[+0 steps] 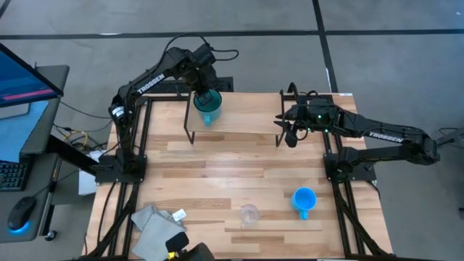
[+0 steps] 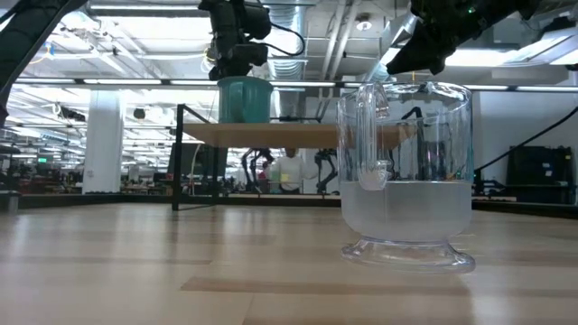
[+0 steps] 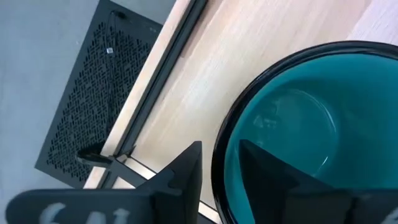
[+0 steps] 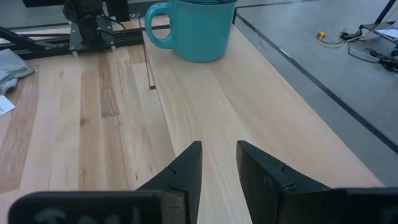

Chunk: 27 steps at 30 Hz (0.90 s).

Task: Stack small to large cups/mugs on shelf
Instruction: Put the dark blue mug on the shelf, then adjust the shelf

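Note:
The large teal mug (image 1: 209, 107) stands upright on its base at the left end of the light-wood shelf (image 1: 246, 122); it also shows in the low view (image 2: 245, 99). My left gripper (image 1: 206, 96) is over it from above, part open around its rim. My right gripper (image 1: 288, 133) hovers at the shelf's right end, its fingers a little apart and empty (image 4: 219, 148). The blue mug (image 1: 304, 199) and the clear cup (image 1: 249, 214) stand on the table near its front edge. My left gripper has the teal mug's rim (image 3: 224, 134) between its fingers, one finger (image 3: 273, 171) inside the mug and one (image 3: 186, 171) outside. The fingers come from above, pointing down. The mug stands upright with its base on the shelf.
A grey folded cloth (image 1: 154, 225) lies at the table's front left corner. The clear cup looms close in the low view (image 2: 406, 181). The shelf's black legs (image 1: 190, 134) stand on the table's far half. Bare wood lies between shelf and cups.

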Each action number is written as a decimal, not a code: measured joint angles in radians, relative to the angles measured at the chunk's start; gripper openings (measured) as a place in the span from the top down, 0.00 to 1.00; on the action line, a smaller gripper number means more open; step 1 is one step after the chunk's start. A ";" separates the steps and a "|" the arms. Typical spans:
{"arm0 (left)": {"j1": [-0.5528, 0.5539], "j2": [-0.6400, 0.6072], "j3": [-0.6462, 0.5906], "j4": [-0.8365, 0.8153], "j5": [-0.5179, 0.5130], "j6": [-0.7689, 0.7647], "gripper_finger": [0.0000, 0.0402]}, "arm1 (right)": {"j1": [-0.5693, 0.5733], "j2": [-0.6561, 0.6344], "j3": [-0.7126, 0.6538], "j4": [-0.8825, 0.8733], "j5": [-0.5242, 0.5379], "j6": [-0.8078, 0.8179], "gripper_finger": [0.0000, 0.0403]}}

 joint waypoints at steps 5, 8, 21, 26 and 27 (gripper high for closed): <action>0.000 0.000 0.000 -0.012 0.023 0.001 0.72 | 0.000 0.000 0.000 0.000 0.000 -0.003 0.70; 0.000 0.000 0.000 -0.013 0.023 0.003 0.71 | 0.000 0.000 0.000 0.000 0.000 -0.005 0.70; 0.000 0.000 0.135 -0.077 0.022 0.012 0.71 | 0.000 0.000 0.000 0.000 0.000 -0.007 0.70; 0.003 0.001 0.263 -0.152 0.022 0.014 0.71 | 0.000 0.000 0.000 0.000 0.000 -0.006 0.70; 0.003 -0.008 0.270 -0.153 0.021 0.014 0.71 | 0.000 0.000 0.000 0.000 0.000 -0.006 0.70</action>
